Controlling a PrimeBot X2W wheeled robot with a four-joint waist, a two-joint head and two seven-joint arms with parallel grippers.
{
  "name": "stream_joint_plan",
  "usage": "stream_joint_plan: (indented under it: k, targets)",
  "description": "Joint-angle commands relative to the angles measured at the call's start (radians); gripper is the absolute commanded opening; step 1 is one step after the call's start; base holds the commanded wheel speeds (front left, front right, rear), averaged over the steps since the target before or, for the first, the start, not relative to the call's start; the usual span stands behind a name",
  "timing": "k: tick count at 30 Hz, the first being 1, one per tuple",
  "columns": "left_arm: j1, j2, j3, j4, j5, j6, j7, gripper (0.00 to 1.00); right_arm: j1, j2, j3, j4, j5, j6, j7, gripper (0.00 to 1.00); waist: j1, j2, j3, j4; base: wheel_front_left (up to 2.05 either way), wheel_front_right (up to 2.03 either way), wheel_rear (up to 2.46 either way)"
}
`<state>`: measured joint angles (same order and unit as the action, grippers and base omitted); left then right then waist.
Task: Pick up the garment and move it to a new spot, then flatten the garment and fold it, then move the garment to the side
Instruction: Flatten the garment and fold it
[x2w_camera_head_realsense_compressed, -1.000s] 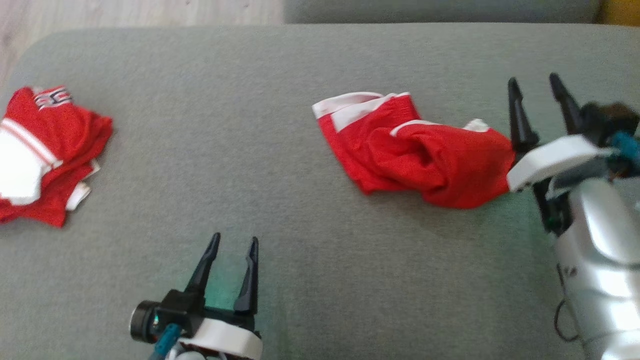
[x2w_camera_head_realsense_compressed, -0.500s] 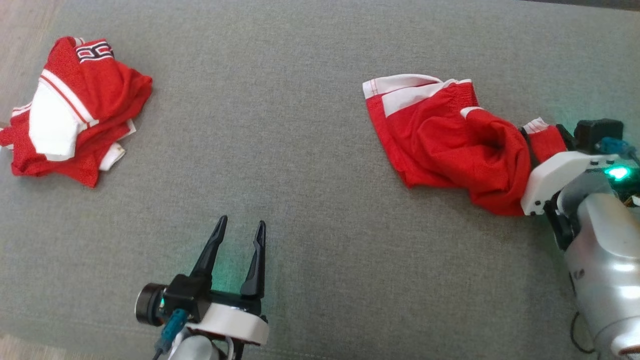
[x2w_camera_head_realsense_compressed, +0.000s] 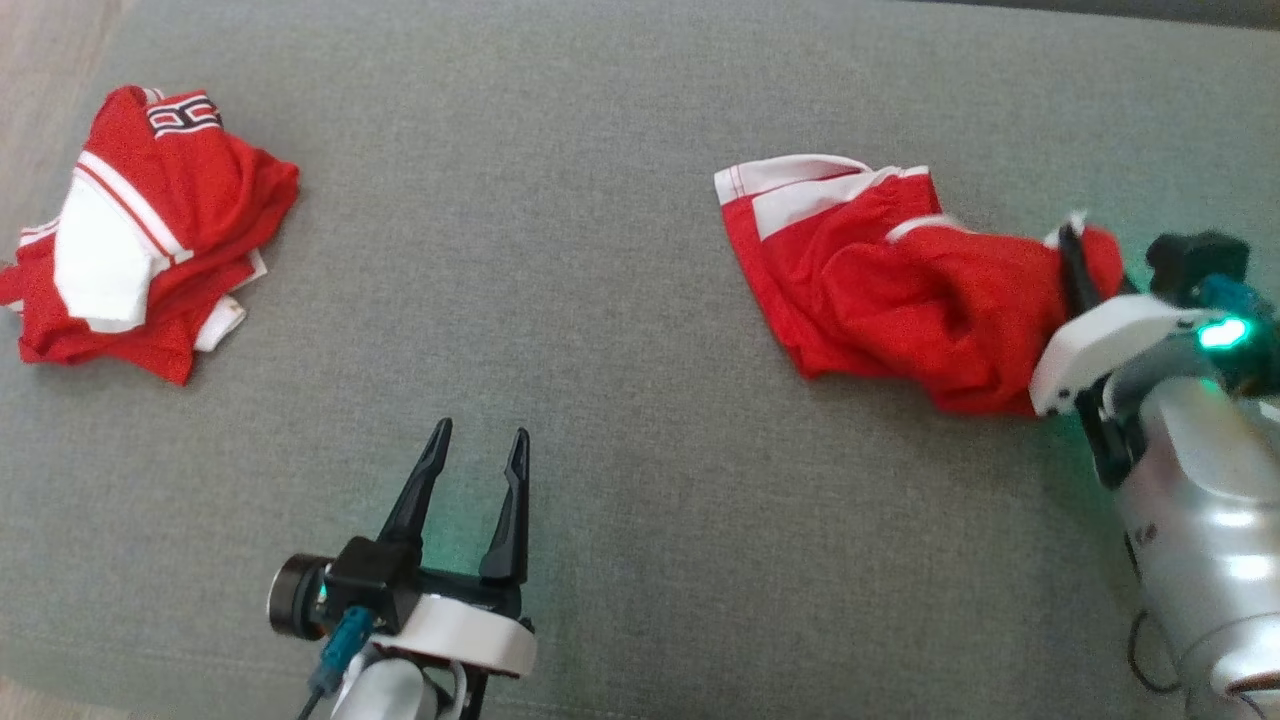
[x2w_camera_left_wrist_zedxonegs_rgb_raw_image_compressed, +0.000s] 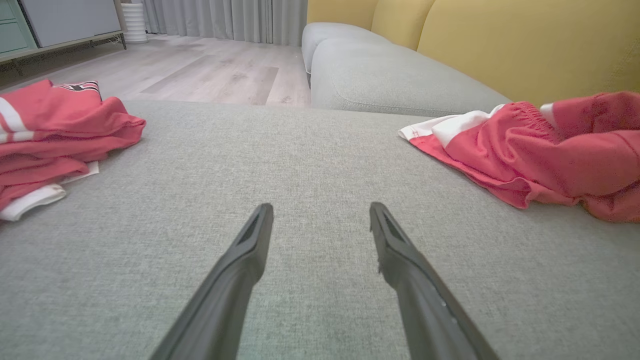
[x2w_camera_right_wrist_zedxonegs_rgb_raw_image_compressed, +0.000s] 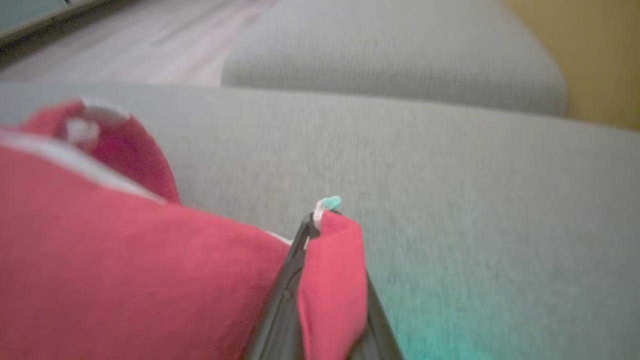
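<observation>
Red mesh garment (x2w_camera_head_realsense_compressed: 880, 290) with white trim is lying crumpled on the grey cushion (x2w_camera_head_realsense_compressed: 600, 330), right of centre in the head view. Its right end is sitting pinched in my right gripper (x2w_camera_head_realsense_compressed: 1085, 245). In the right wrist view my right gripper (x2w_camera_right_wrist_zedxonegs_rgb_raw_image_compressed: 325, 220) is clamping tight on a fold of the red cloth: the fold is sitting between the two dark fingers (x2w_camera_right_wrist_zedxonegs_rgb_raw_image_compressed: 287, 300) and draping over one of them, with a bit of white hem poking out at the tips. The rest of the garment (x2w_camera_right_wrist_zedxonegs_rgb_raw_image_compressed: 125, 260) is bulging up to the left of them, blurred. My left gripper (x2w_camera_head_realsense_compressed: 481, 435) is hovering over bare cushion at the bottom of the head view, well apart from the garment, jaws standing fully open, gripping nothing and touching no cloth. The left wrist view is showing my left gripper (x2w_camera_left_wrist_zedxonegs_rgb_raw_image_compressed: 321, 207) the same way, with the garment (x2w_camera_left_wrist_zedxonegs_rgb_raw_image_compressed: 540, 155) off to the right. A pile of red and white clothes (x2w_camera_head_realsense_compressed: 150, 260) is resting at the far left edge of the cushion
</observation>
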<state>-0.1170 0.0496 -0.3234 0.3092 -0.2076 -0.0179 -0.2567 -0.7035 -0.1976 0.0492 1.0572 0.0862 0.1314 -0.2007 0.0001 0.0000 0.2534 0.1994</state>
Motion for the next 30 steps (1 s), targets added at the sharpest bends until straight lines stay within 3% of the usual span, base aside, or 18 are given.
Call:
stream_joint_plan:
  k: [1, 5, 10, 13, 17, 22, 30]
  targets:
    - [-0.018, 0.001, 0.03, -0.029, -0.005, 0.001, -0.005, 1.0, -0.022, 0.008, 0.023, -0.039, 0.007, -0.001, -0.017, 0.0, -0.0001, 0.0, -0.006, 0.003, 0.0, 0.0, 0.0]
    - [-0.006, 0.001, 0.03, -0.025, -0.012, 0.0, -0.005, 1.0, -0.105, 0.035, 0.082, -0.197, 0.064, -0.001, -0.059, 0.0, -0.0001, 0.0, -0.038, 0.015, 0.0, 0.0, 0.0]
    - [0.012, 0.001, 0.021, -0.02, -0.028, -0.001, -0.005, 1.0, -0.213, 0.059, 0.21, -0.502, 0.155, -0.001, -0.061, 0.0, -0.0001, 0.0, -0.084, 0.054, 0.0, 0.0, 0.0]
    - [0.028, 0.001, 0.012, -0.014, -0.034, -0.003, -0.005, 1.0, -0.274, 0.077, 0.293, -0.595, 0.204, -0.001, -0.061, 0.0, -0.0001, 0.0, -0.116, 0.087, 0.0, 0.0, 0.0]
    - [0.053, 0.001, 0.009, -0.005, -0.034, -0.003, -0.005, 1.0, -0.351, 0.1, 0.379, -0.648, 0.248, -0.001, -0.061, 0.0, -0.0001, 0.0, -0.152, 0.129, 0.0, 0.0, 0.0]
    - [0.078, 0.001, 0.02, -0.004, -0.031, -0.005, -0.005, 1.0, -0.379, 0.1, 0.385, -0.649, 0.262, -0.001, -0.061, 0.0, -0.0001, 0.0, -0.169, 0.151, 0.0, 0.0, 0.0]
    - [0.095, 0.001, 0.039, -0.012, -0.031, -0.004, -0.005, 1.0, -0.195, -0.032, 0.291, -0.544, 0.232, -0.001, -0.061, 0.0, -0.0001, 0.0, -0.151, 0.101, 0.0, 0.0, 0.0]
